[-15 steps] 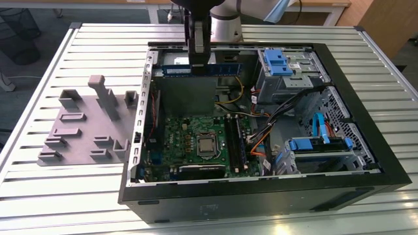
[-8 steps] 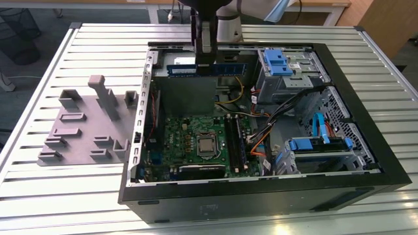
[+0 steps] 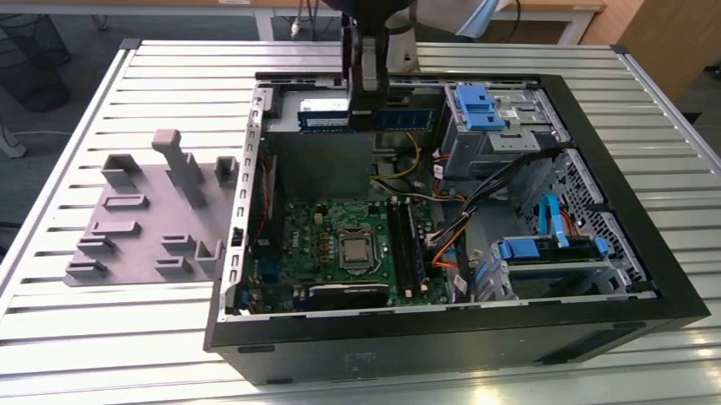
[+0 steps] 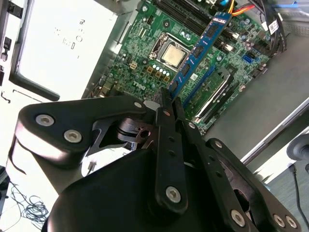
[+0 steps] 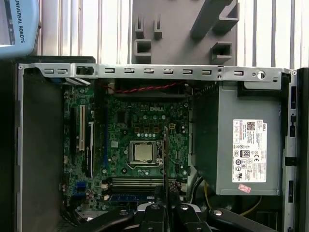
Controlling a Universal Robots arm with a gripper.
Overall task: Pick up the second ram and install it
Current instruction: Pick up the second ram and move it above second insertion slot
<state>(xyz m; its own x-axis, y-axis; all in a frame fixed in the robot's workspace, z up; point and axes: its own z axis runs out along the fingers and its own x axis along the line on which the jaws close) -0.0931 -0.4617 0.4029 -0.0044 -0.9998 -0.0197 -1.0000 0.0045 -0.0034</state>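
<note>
Two fingers (image 4: 166, 140) of the gripper (image 4: 169, 102) are closed flat on the second ram (image 4: 200, 48), pinching its board between them. In the second wrist view the blue stick with its black chips juts past the fingertips; in the first wrist view it reads as a thin dark line, seen edge-on.

From where I stand, the stick hangs above the open computer case (image 3: 394, 346) and appears to touch nothing. The motherboard (image 5: 145, 121) and its processor (image 5: 143, 152) lie below. The long black memory slots (image 5: 140, 182) sit just beside the processor. In the first wrist view the stick's edge runs across them, not along them.

Risks, as I judge them:
- A stick brought down out of line with a slot would meet the slot wall or latches and fail to seat.
- The narrow pinch could let the board tilt or slip under pressing force.
- The loose cables (image 3: 451, 224) near the slots could snag.

Print: there is a small white label on the stick and a white printed label on the grey power supply (image 5: 246, 145). The arm's pale blue cover (image 5: 17, 24) carries lettering, and the motherboard a maker's mark. The wording is left unread.
</note>
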